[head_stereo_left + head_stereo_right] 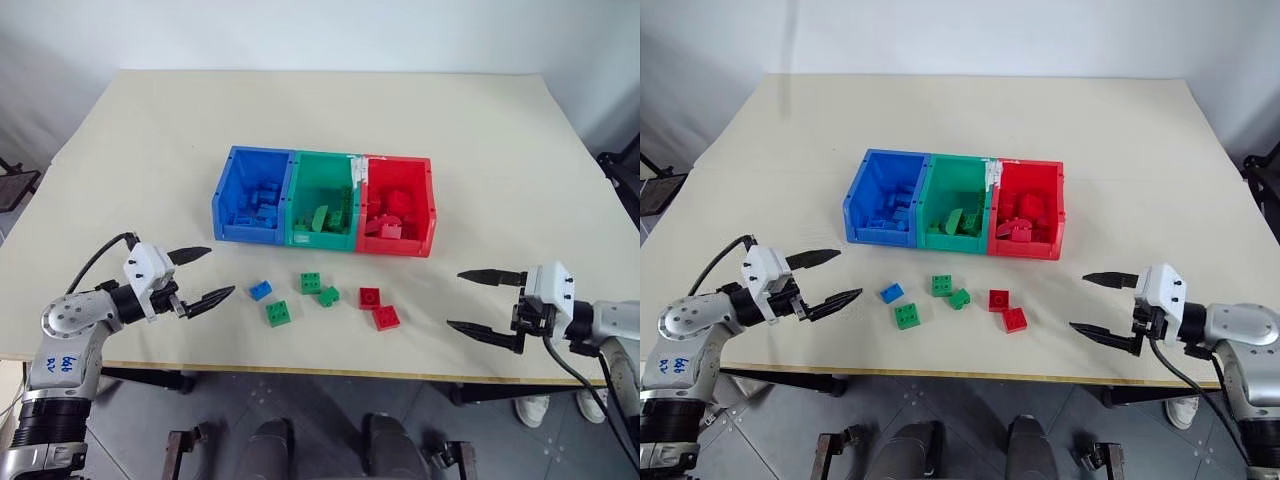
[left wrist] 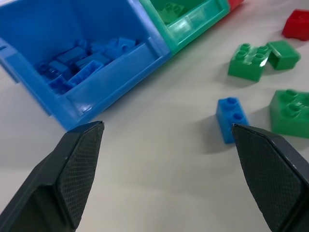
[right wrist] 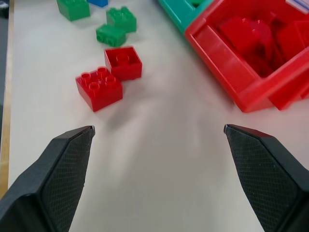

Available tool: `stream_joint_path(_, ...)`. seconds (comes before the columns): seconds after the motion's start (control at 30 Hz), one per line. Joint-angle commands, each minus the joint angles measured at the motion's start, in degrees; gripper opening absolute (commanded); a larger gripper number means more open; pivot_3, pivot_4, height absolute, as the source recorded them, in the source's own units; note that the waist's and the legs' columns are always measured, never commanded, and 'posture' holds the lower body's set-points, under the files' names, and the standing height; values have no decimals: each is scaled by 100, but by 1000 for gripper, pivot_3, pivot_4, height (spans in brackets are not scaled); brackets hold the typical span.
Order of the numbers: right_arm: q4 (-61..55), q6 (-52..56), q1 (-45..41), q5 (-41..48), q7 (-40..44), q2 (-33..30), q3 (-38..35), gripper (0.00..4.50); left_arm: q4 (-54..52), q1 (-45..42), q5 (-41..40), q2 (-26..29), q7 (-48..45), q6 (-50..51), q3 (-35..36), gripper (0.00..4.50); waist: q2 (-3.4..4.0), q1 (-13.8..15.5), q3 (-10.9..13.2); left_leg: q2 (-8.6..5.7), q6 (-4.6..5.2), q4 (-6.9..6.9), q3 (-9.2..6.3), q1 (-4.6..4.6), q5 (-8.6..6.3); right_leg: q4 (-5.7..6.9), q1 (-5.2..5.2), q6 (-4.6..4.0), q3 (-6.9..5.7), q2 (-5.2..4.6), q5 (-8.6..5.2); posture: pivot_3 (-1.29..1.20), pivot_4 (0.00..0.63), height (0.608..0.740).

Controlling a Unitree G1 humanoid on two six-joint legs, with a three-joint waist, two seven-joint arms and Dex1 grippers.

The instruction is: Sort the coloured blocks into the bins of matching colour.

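Three joined bins stand mid-table: blue bin, green bin, red bin, each holding bricks of its own colour. In front of them lie loose blocks: a blue block, three green blocks and two red blocks. My left gripper stands open left of the blue block, nothing between its fingers. My right gripper stands open right of the red blocks, also empty. The left wrist view has the blue block ahead; the right wrist view has the red blocks ahead.
The cream table stretches wide behind and beside the bins. Its front edge runs just in front of the loose blocks, near both grippers.
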Motion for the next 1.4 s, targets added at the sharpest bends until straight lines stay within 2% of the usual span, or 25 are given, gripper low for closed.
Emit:
stream_joint_path(0.03,-242,-85,60,58,-32,64,-30,4500,-204,100,-179,93,-111,17,195,4482,0,11,0,0,0,1,0,0,0,0,0,0,0,0,0,0,150,740)
stream_joint_path(0.13,-217,-102,147,41,58,-23,-124,4500,-639,263,-562,96,-307,442,206,4482,0,15,0,0,0,1,-1,0,0,-1,1,0,0,0,0,0,150,740)
stream_joint_path(0.2,86,-78,274,-16,383,-425,-309,4500,-1390,457,-844,245,-803,714,-107,4482,-1,41,1,0,2,1,-2,-2,-1,0,1,0,0,-1,0,0,150,740)
stream_joint_path(0.3,589,-305,339,-185,756,-845,-341,4500,-1951,381,-841,172,-814,856,-403,4482,0,150,1,-3,8,10,2,-3,-5,-7,6,3,3,-5,2,0,150,740)
stream_joint_path(0.4,801,-445,259,-235,989,-995,-246,4500,-2335,330,-819,150,-878,977,-686,4482,0,150,1,0,6,9,2,3,-4,-6,11,0,1,-1,4,0,150,740)
stream_joint_path(0.6,371,145,-455,-122,1097,-712,458,4500,-2613,436,-795,114,-798,1168,-855,4482,1,38,1,10,3,4,11,9,-2,-2,7,-2,4,6,5,0,150,740)
stream_joint_path(0.77,70,694,-1147,-509,890,-280,1369,4500,-2604,851,-702,165,-588,1053,-472,4482,-1,4,2,9,2,6,7,5,-3,-6,5,-3,3,5,4,0,150,740)
stream_joint_path(0.9,313,898,-1762,-898,787,107,1974,4500,-2752,1176,-767,209,-427,1110,-127,4482,-1,20,2,7,2,7,3,1,-3,-5,3,-3,2,3,4,0,150,740)
stream_joint_path(1.07,757,822,-2146,-1179,817,449,2335,4500,-2932,1341,-794,196,-303,1157,63,4482,-1,79,2,7,0,6,-1,-1,-4,-6,1,-4,-1,3,4,0,150,740)
stream_joint_path(1.17,940,801,-2207,-1205,968,500,2422,3906,-3084,1459,-856,206,-278,1211,140,4500,-1,121,2,6,0,6,0,-1,-5,-8,1,-4,0,3,5,0,150,740)
stream_joint_path(1.4,1177,451,-2244,-1229,1091,423,2302,1518,-3180,1632,-929,126,-203,1289,270,4500,-1,135,2,7,0,6,0,0,-5,-7,2,-5,-1,4,4,0,150,740)
